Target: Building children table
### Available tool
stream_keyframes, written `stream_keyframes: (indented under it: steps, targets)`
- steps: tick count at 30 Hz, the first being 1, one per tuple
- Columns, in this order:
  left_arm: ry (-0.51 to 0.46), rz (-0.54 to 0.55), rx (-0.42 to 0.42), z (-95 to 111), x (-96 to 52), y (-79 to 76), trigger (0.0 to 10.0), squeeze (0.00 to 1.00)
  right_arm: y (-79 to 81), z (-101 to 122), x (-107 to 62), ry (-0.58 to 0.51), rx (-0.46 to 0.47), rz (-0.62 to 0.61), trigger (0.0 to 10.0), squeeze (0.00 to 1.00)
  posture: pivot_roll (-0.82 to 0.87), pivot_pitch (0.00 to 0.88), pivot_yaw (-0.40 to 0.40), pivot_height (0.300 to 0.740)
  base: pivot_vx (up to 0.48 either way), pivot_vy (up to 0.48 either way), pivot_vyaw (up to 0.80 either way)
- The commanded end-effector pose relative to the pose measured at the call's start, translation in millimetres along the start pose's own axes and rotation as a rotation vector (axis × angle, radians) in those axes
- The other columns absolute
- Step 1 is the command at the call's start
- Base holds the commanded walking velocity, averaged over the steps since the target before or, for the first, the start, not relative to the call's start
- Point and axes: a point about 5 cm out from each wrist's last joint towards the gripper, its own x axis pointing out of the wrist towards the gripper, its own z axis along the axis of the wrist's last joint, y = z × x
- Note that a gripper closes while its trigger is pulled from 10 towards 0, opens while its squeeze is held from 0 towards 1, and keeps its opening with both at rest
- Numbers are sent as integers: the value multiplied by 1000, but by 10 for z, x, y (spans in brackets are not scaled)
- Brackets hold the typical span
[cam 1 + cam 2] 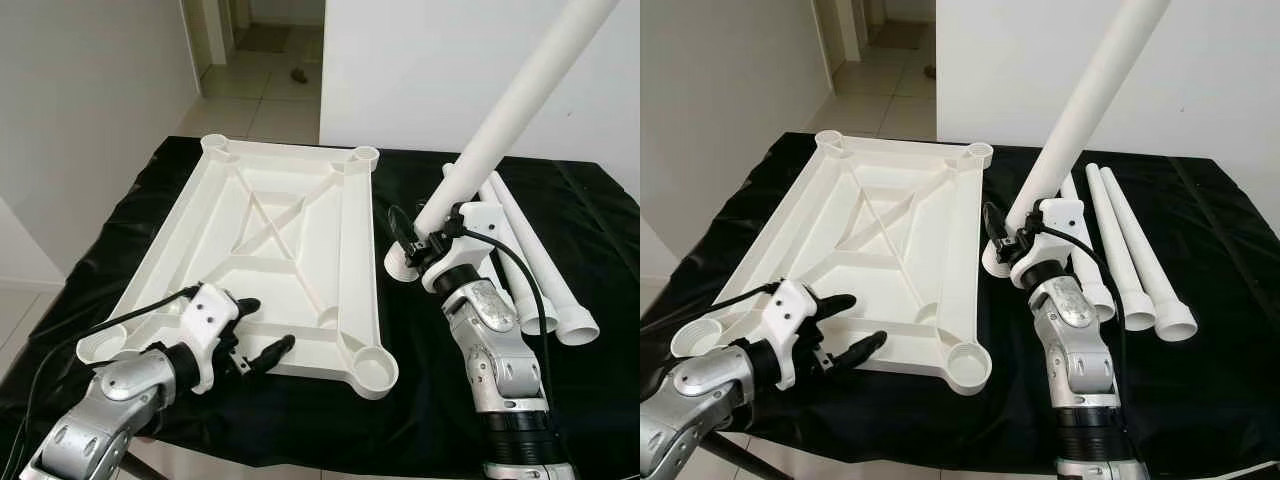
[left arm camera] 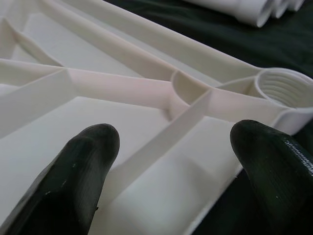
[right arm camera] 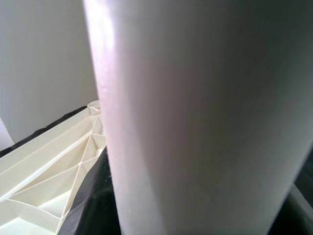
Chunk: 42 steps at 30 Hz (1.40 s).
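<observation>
Four corner sockets showed on the large white ribbed plastic table panel (image 1: 270, 240), and none of them held a leg yet, so I judged the build barely begun. That upside-down panel lay flat on the tabletop draped in black cloth (image 1: 590, 230), its stiffening ribs facing up, and it serves as the landmark for everything else.

Lifted and tilted just to the right of the panel, one long white plastic tube leg (image 1: 510, 110) rose away toward the wall, its flared lower end hanging close beside the panel's right rim without touching a socket. The right pincer (image 1: 425, 242) was closed around that leg near its lower end. Farther right of the panel, three more white tube legs (image 1: 1135, 260) lay side by side on the cloth, well apart from any socket.

At the panel's near edge, the left pincer (image 1: 845, 328) stood spread wide, holding nothing, one fingertip (image 2: 88, 156) over the panel's inner floor and the other just outside the rim, with the threaded near-right corner socket (image 2: 283, 88) close ahead. All four legs remained to be screwed in, by my reckoning; seating the raised one looked like the step in hand.
</observation>
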Motion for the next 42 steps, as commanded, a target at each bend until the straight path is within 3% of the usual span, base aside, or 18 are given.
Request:
stream_keyframes:
  steps: [1,7,11,32,33,36,37,38,42]
  targets:
    - [11,-80,25,-11,10,-57,10000,0,12,36,-16,-14,-1,16,10000,0,50,80,26,740,0,0,0]
    - [44,-185,56,-79,47,-133,10000,0,-22,44,-55,-8,-21,17,10000,0,34,82,36,740,0,0,0]
    - [88,-268,125,-173,67,-198,10000,0,-46,53,-69,-7,-31,14,10000,0,27,84,40,740,0,0,0]
    - [129,-257,183,-249,233,-121,10000,0,-52,67,-80,-12,-42,7,10000,0,20,83,50,740,0,0,0]
    - [124,-241,169,-242,262,-105,9255,0,-50,68,-82,-12,-41,6,10000,0,17,84,53,740,0,0,0]
    - [124,-241,169,-242,262,-105,9255,0,-50,68,-82,-12,-41,6,10000,0,17,84,53,740,0,0,0]
    - [118,-226,158,-234,289,-89,4824,0,-50,68,-85,-12,-41,5,10000,0,16,85,54,740,0,0,0]
    - [114,-214,153,-229,310,-74,3647,0,-50,68,-87,-12,-41,4,10000,0,14,84,56,740,0,0,0]
    - [113,-200,153,-232,340,-51,3765,0,-50,69,-90,-12,-42,1,10000,0,13,84,56,740,0,0,0]
